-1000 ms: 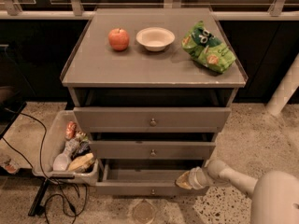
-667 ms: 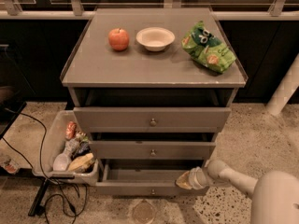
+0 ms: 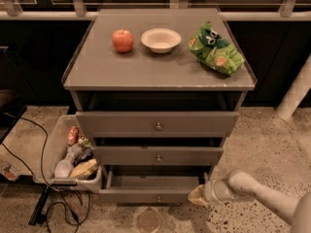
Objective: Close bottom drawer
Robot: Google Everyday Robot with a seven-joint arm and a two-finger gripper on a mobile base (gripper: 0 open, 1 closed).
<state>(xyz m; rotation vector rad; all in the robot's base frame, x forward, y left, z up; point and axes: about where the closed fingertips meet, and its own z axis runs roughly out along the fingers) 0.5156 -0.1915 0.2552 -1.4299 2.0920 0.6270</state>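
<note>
The bottom drawer (image 3: 146, 195) is the lowest of three grey-brown drawers and stands pulled out, its inside showing from above. Its small round knob (image 3: 158, 199) sits mid-front. My gripper (image 3: 197, 196) is at the right end of that drawer front, low near the floor, with the white arm (image 3: 252, 193) reaching in from the lower right. The gripper touches or nearly touches the front's right end. The middle drawer (image 3: 158, 156) and top drawer (image 3: 156, 124) sit above it.
On the cabinet top are an apple (image 3: 123, 40), a white bowl (image 3: 161, 39) and a green chip bag (image 3: 216, 49). A grey bin (image 3: 58, 144) of bottles and packets stands left of the drawers, with black cables (image 3: 46, 198) on the floor. A white post (image 3: 294, 93) stands at the right.
</note>
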